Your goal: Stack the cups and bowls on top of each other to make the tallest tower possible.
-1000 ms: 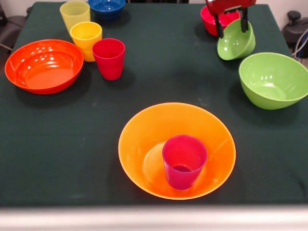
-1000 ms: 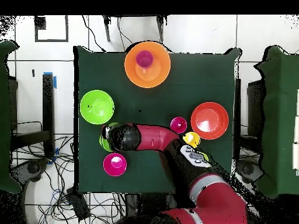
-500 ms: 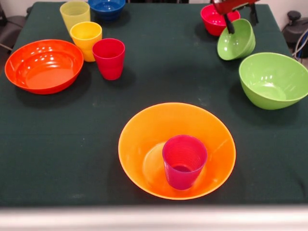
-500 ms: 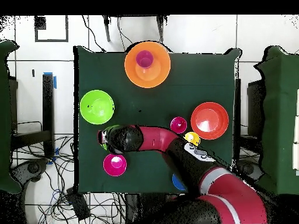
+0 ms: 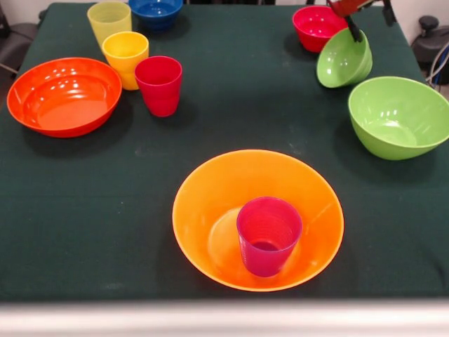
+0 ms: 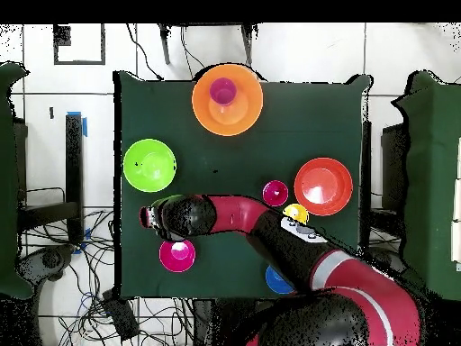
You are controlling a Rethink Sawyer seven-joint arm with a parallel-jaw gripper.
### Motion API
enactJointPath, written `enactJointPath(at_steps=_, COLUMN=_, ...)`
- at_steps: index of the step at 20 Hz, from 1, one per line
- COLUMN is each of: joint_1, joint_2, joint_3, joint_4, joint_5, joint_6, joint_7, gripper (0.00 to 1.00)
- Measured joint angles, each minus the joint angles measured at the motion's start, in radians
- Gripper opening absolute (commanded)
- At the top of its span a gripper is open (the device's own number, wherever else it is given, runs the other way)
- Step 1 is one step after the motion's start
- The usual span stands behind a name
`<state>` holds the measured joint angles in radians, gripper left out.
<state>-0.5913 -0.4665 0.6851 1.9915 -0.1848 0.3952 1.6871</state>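
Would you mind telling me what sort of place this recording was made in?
Probably a robotics lab: a red robot arm reaches over a table with a dark green cloth, loose cables trail over a tiled floor, and bright plastic bowls and cups are laid out.

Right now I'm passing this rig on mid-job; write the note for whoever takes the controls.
Gripper: at the table's top right in the front view, by the tilted small green bowl; it is open and does not grip the bowl.
Done: the purple cup stands upright inside the large yellow-orange bowl.
Left to stack: the large green bowl, the small red-pink bowl, the orange-red bowl, the blue bowl, and the pale yellow cup, yellow-orange cup and red-pink cup, which are clustered together.
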Motion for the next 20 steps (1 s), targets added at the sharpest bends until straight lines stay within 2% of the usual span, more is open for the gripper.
enactJointPath(at_steps=6, joint_1=0.005, joint_2=0.046, joint_3=0.010, joint_4=-0.003, joint_5=-0.063, joint_6=0.000, joint_7=0.000, gripper=1.00)
enactJointPath(at_steps=9, joint_1=0.016, joint_2=0.088, joint_3=0.010, joint_4=-0.018, joint_5=-0.123, joint_6=0.000, joint_7=0.000, gripper=1.00)
enactJointPath(at_steps=10, joint_1=0.021, joint_2=0.102, joint_3=0.010, joint_4=-0.024, joint_5=-0.144, joint_6=0.000, joint_7=0.000, gripper=0.00)
enactJointPath(at_steps=20, joint_1=0.054, joint_2=0.099, joint_3=0.010, joint_4=-0.047, joint_5=-0.189, joint_6=0.000, joint_7=0.000, gripper=0.00)
